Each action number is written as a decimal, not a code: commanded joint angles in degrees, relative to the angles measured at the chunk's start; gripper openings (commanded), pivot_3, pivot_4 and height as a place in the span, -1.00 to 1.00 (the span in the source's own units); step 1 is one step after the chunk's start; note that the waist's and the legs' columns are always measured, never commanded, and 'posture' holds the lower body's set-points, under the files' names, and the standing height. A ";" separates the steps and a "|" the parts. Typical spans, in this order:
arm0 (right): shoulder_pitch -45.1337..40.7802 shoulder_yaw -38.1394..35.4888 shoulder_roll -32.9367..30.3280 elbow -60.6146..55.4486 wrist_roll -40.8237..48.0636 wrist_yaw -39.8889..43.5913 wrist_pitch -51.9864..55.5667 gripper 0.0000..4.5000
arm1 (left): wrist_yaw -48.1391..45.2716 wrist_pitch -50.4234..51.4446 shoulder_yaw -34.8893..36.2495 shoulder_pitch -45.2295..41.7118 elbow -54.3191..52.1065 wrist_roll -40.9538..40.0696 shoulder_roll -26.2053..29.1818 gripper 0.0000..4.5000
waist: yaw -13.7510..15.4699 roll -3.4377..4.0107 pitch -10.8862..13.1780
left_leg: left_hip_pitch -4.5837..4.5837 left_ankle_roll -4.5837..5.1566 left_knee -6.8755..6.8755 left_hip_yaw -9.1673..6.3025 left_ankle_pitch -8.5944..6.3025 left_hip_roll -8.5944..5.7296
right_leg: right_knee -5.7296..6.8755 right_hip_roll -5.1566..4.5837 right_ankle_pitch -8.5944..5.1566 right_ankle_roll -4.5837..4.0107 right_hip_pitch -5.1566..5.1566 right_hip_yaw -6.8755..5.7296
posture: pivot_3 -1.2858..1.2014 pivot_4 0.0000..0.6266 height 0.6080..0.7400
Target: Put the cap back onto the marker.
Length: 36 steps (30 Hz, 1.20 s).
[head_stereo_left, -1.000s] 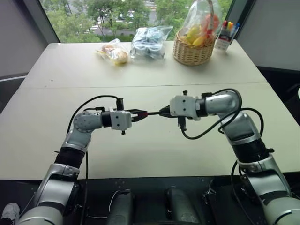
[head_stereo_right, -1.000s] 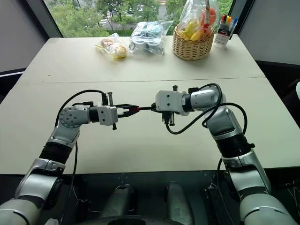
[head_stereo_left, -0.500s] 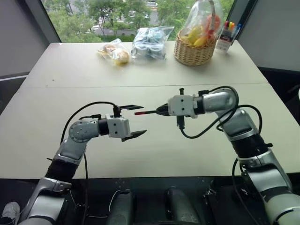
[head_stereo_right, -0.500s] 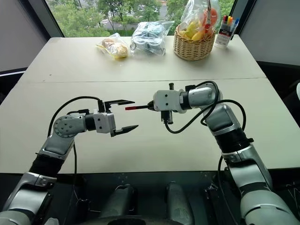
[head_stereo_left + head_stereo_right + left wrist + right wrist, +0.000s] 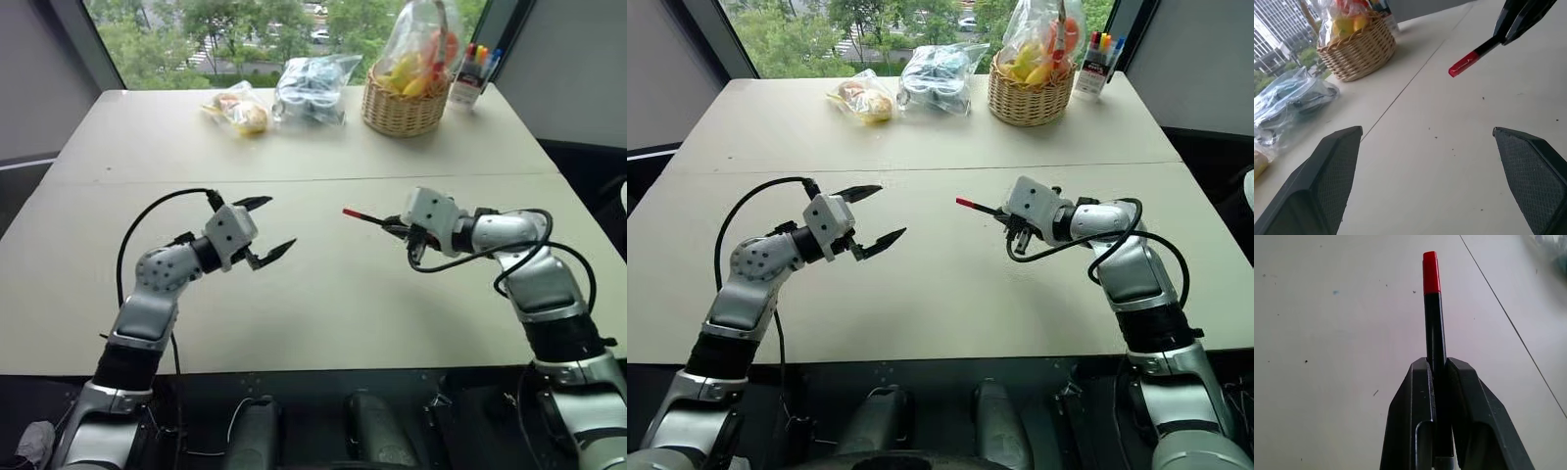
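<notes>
Across the middle of the frame it's mostly bare pale worktop (image 5: pixel 323 294), with a wicker basket (image 5: pixel 400 108) of wrapped stuff and a couple of plastic bags (image 5: pixel 312 88) up along the top edge, all well clear of the action.

Left end effector (image 5: pixel 261 228), left of centre, is spread wide with nothing between its fingers. Right end effector (image 5: pixel 397 227), right of centre, is clamped tight on the marker (image 5: pixel 370 219), which pokes out toward the upper left, hanging above the worktop, well apart from the left one.

The cap (image 5: pixel 1430 272) looks like it's sitting on the far end of the barrel, just a little red sleeve at the tip. I honestly can't tell from these shots whether it's clicked home or only perched.

What could go sideways, my guess:
- if it's only half seated, any swing or tilt of that arm could shake it loose, and it'd roll off across the worktop
- the grip is way at the back end, so the long free barrel could pivot if it bumps anything
- setting the marker down tip first could knock the cap off
</notes>
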 commanded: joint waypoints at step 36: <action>8.09 -22.20 4.48 1.28 8.53 -32.19 28.44 -1.00 | -12.51 25.97 -2.47 -12.11 -2.39 -15.68 -5.23 0.97 | -0.08 0.01 0.00 | 0.02 0.01 0.00 0.00 0.00 -0.02 | -0.06 0.03 -0.01 0.00 0.07 0.04 | 0.03 -0.52 1.00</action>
